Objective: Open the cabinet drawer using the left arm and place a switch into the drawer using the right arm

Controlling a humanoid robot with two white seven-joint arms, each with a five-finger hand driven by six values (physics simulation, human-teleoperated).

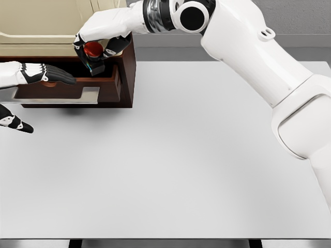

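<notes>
At the far left corner of the white surface (207,155) stands a dark brown cabinet (126,72) with a cream top, and its drawer (57,93) is pulled out toward the near side, showing a pale front lip and a dark hollow inside. The right arm comes in from the right edge and reaches across the far edge of the surface, its large white upper segments filling the upper right of the view. The right robot hand (101,33) hangs over the open drawer, just in front of the cabinet's face, with its fingers curled down around the switch (94,54). The switch is a small dark box with a round red button on top and a hint of green on its body; it is tilted, pinched between the dark fingertips, and sits above the drawer's hollow rather than on its floor. Whether its lower edge touches the drawer cannot be told. The left robot hand (39,74) enters from the left edge, its dark fingers stretched out flat and close together, resting at the drawer's front rim near a small orange-brown knob; it is not clear that it grips anything. Another dark-tipped part of the left arm shows lower on the left edge, above the surface.
</notes>
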